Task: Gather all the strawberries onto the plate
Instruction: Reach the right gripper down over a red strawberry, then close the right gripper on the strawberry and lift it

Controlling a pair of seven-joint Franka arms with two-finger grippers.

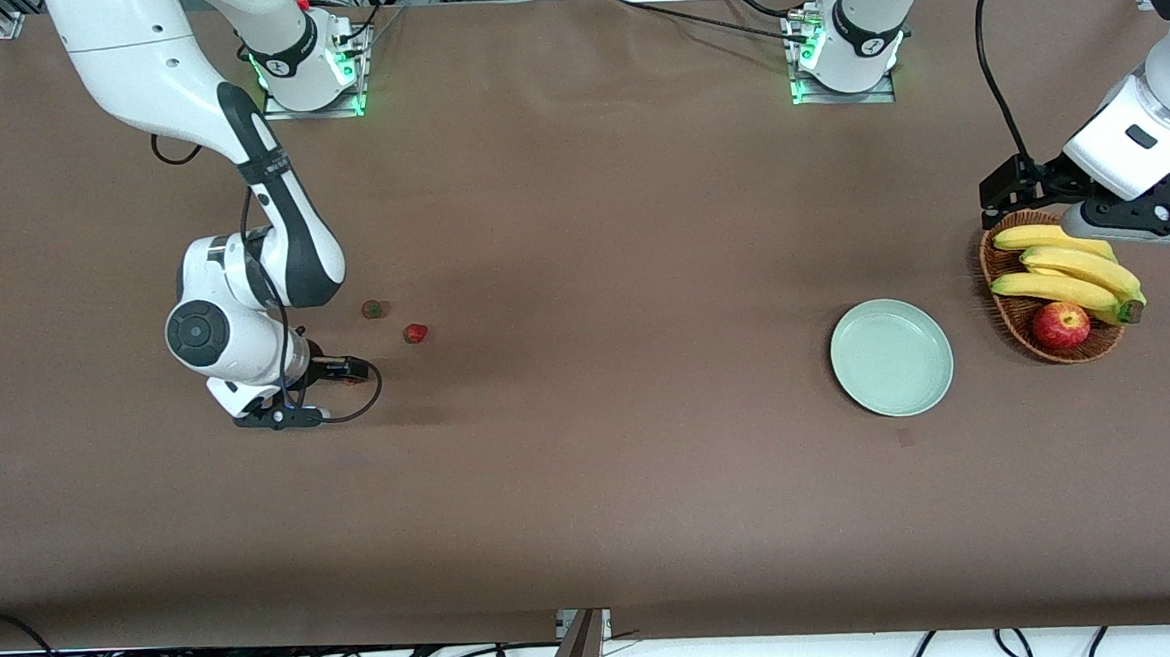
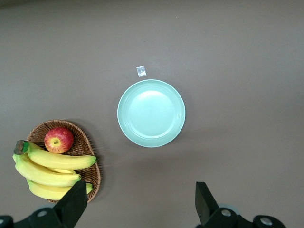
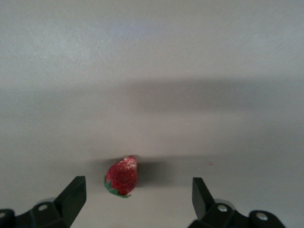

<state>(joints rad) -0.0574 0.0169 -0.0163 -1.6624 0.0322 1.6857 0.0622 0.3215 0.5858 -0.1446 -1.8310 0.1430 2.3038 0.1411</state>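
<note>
Two strawberries lie on the brown cloth toward the right arm's end: one (image 1: 415, 332) and a darker one (image 1: 375, 308) beside it, farther from the front camera. A third strawberry (image 3: 122, 176) lies on the cloth between the open fingers of my right gripper (image 3: 137, 194), closer to one finger. The right gripper (image 1: 347, 369) is low at the table, with a bit of red at its tips. The pale mint-green plate (image 1: 892, 356) sits empty toward the left arm's end and also shows in the left wrist view (image 2: 151, 113). My left gripper (image 1: 1006, 191) is open and empty, up over the edge of the fruit basket.
A brown wicker basket (image 1: 1013, 318) beside the plate holds bananas (image 1: 1063, 268) and a red apple (image 1: 1060, 325); the basket also shows in the left wrist view (image 2: 88, 147). A small tag (image 1: 904, 437) lies on the cloth near the plate.
</note>
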